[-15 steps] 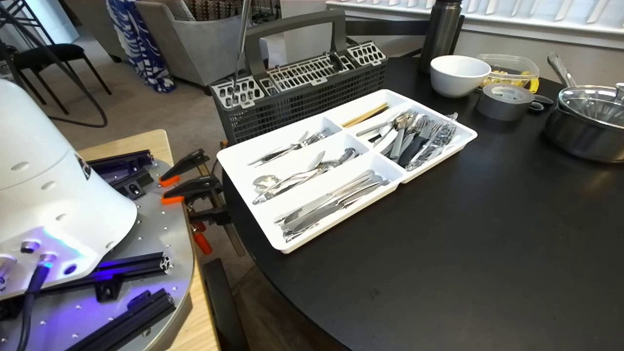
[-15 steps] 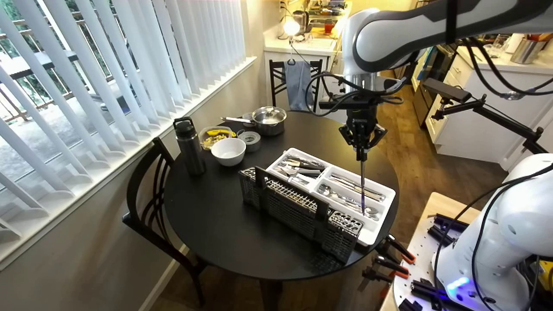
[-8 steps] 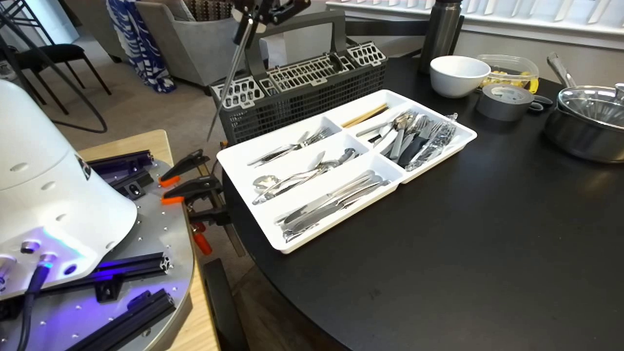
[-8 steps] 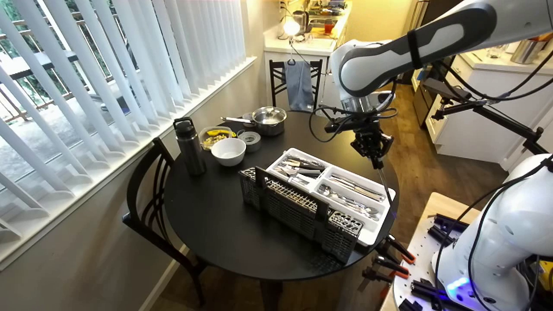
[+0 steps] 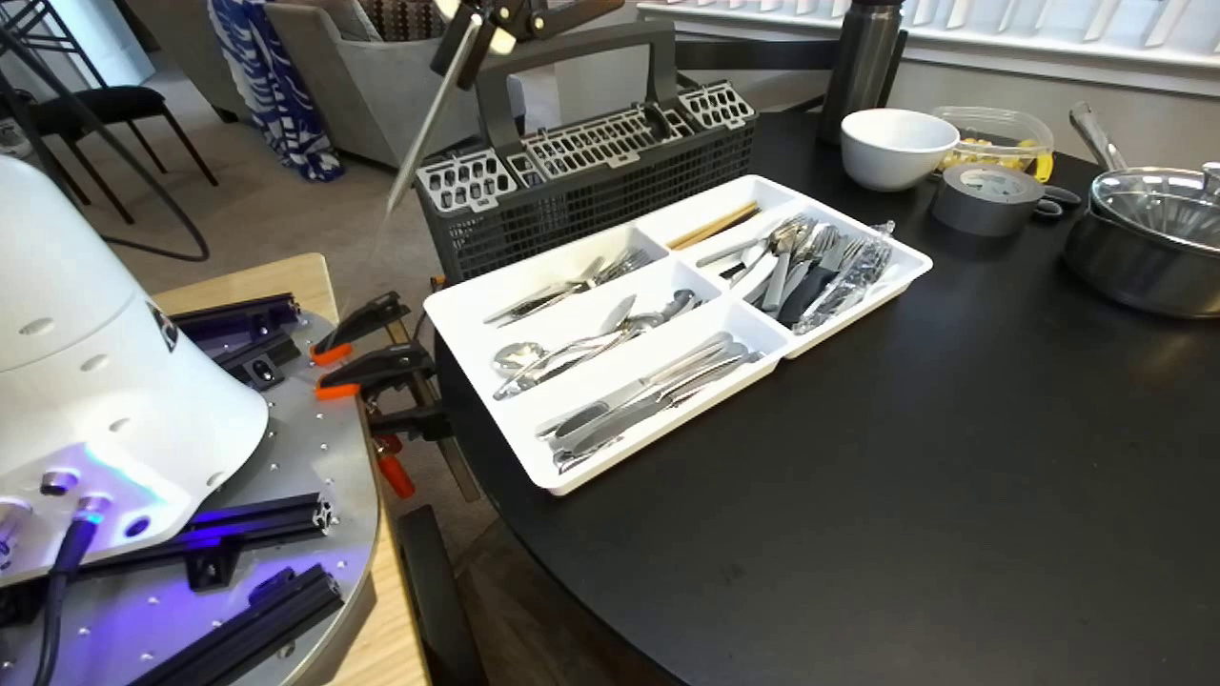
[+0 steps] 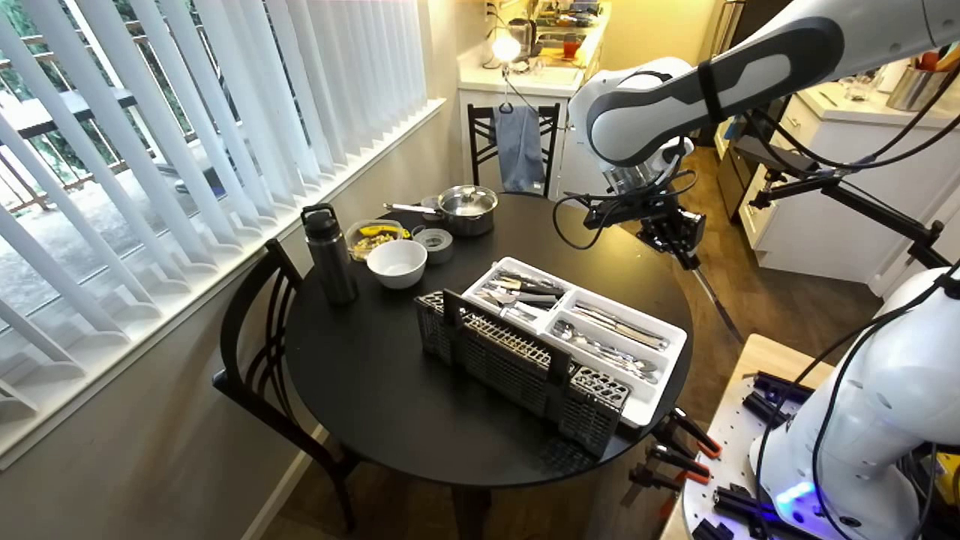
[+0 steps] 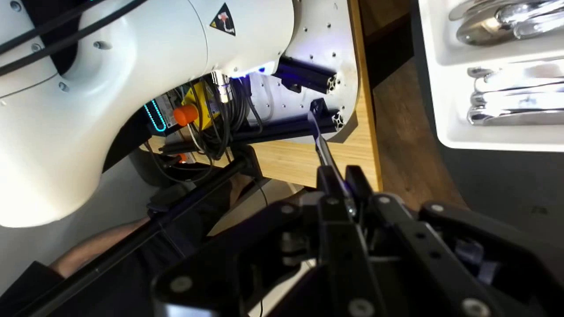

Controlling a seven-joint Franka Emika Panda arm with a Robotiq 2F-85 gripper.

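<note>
My gripper (image 7: pixel 339 180) is shut on a long, thin metal utensil, apparently a knife (image 7: pixel 325 152), by one end. In an exterior view the gripper (image 6: pixel 691 261) holds the knife (image 6: pixel 718 304) slanting down, past the table edge toward the robot base. In another exterior view the knife (image 5: pixel 429 124) shows beside the grey dishwasher cutlery basket (image 5: pixel 591 186), touching nothing. The white cutlery tray (image 5: pixel 467 314) lies below, with forks (image 5: pixel 581 284), spoons (image 5: pixel 596 345), knives (image 5: pixel 648 400), mixed cutlery (image 5: pixel 810 267) and chopsticks (image 5: pixel 715 226) in separate compartments.
A white bowl (image 5: pixel 896 148), a tape roll (image 5: pixel 986 200), a food container (image 5: pixel 1001 133), a lidded pot (image 5: pixel 1144 257) and a steel bottle (image 6: pixel 330 255) stand on the round black table (image 5: pixel 905 505). Clamps (image 5: pixel 381 367) edge the wooden robot stand (image 5: pixel 286 276).
The gripper has moved from above the tray toward the robot base with the knife. The knife has gone from upright to slanted, its lower end now past the table edge.
</note>
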